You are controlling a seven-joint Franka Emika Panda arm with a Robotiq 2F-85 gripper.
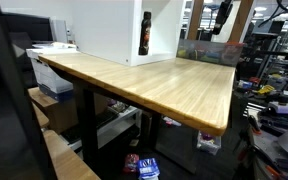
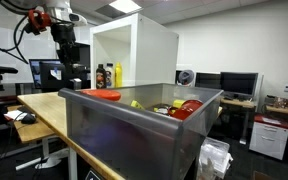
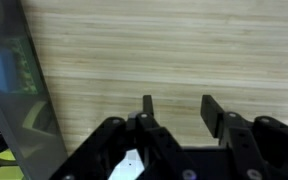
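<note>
The wooden table (image 1: 154,85) carries a white cabinet (image 2: 144,45), and a grey bin (image 2: 114,125) is close by. The dark bottle (image 1: 144,36) stands upright at the cabinet's open side, near the gripper (image 3: 179,108). Its fingers are half spread and hold nothing. The bottle seems light, stiff and smooth, and its middle body looks the best place to grasp.

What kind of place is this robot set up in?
Probably an office-style research lab: computer monitors on desks along the wall, and a robot arm above a long wooden table.
</note>
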